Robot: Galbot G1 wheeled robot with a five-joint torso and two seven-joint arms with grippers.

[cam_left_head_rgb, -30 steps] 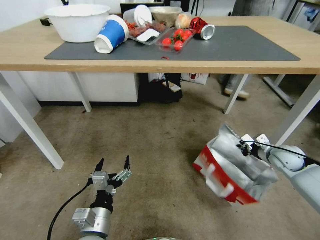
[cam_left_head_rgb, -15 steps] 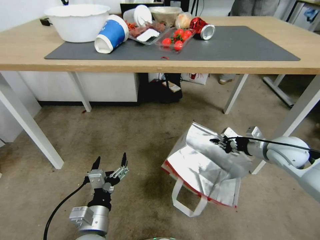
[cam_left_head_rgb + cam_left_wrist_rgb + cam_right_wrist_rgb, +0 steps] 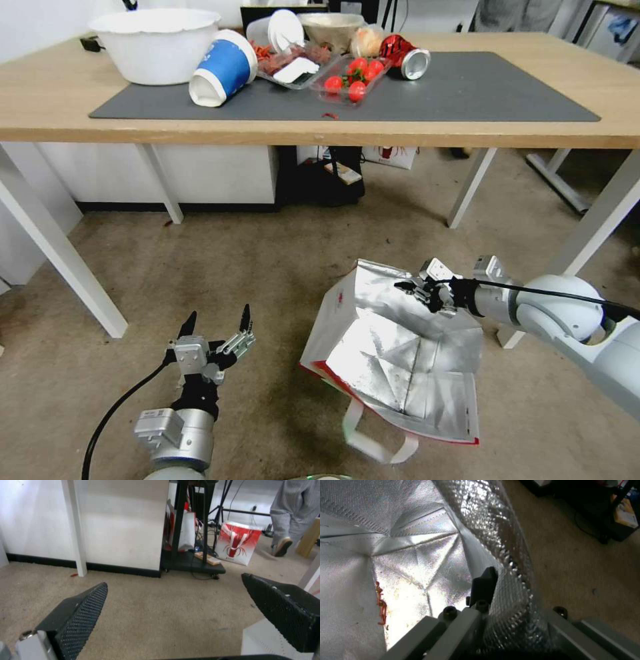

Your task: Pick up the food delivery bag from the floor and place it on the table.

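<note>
**Right gripper pinching the foil rim of the bag above the floor**

Nearest, the left gripper [image 3: 215, 325] hovers low over the dull beige-brown floor [image 3: 280, 267], its two black fingers spread apart around nothing. Just beyond and to the right, the large boxy white food delivery bag with red panels and shiny silver foil lining [image 3: 393, 353] hangs tilted, mouth toward the camera, a white strap handle drooping below it. The right gripper [image 3: 415, 289] is clamped on the bag's upper foil rim; the right wrist view shows one black finger [image 3: 484, 585] inside against the foil wall. A thin reddish-orange scrap lies on the lining. Farther off stands the wide light-wood table [image 3: 53, 100] with a dark grey mat [image 3: 480, 87], bearing a big white bowl [image 3: 157, 43], a tipped blue-and-white paper cup [image 3: 223, 67], and a clear tray of red tomatoes [image 3: 350, 77].
</note>
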